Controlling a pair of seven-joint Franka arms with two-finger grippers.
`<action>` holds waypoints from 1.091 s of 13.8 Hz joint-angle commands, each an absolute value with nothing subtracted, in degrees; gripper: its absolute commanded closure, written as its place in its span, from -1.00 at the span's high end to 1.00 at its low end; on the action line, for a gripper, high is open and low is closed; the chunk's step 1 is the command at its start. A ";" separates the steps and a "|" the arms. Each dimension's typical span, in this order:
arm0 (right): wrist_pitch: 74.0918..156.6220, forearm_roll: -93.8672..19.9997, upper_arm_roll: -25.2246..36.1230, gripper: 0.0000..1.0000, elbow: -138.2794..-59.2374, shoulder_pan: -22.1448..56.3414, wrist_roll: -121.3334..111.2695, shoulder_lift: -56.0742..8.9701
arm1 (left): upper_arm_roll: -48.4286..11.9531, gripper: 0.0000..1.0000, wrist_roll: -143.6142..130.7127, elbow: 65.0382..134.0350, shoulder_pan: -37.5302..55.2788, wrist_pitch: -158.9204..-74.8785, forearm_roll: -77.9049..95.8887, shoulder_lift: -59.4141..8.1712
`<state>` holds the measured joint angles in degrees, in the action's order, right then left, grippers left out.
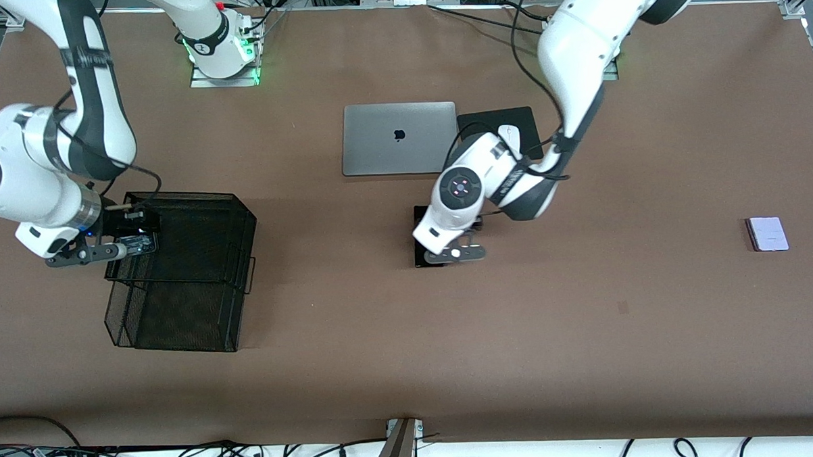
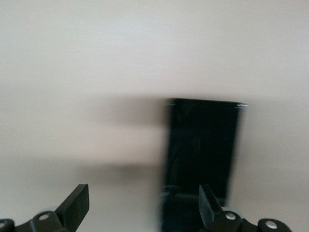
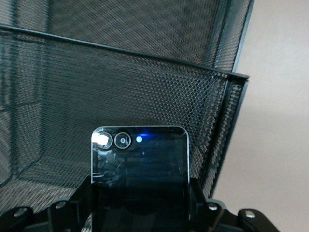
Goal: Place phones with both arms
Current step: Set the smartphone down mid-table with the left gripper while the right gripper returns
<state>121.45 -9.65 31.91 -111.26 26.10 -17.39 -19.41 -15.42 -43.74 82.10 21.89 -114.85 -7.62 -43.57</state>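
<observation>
Two claws are at work: the right claw (image 3: 140, 212), pinching the small black phone (image 3: 139, 157) over the mesh basket (image 1: 198, 276), should lower before letting go (the left claw (image 2: 145, 210), spread over the slim phone (image 2: 203, 150) mid-worktop, needs centring first).

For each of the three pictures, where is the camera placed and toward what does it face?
Front view: high across the table, facing both arms, the laptop and mesh basket.
Left wrist view: on the left arm, facing down at the long black phone; open left gripper shows.
Right wrist view: facing the basket; right gripper holds the small black phone.
Shared: each phone also shows in the front view.
</observation>
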 commanded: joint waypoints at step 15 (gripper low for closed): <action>102.65 -12.65 30.77 1.00 -90.79 42.25 13.31 -22.40 | -15.21 1.00 6.22 84.98 -28.18 -100.05 -25.04 -38.23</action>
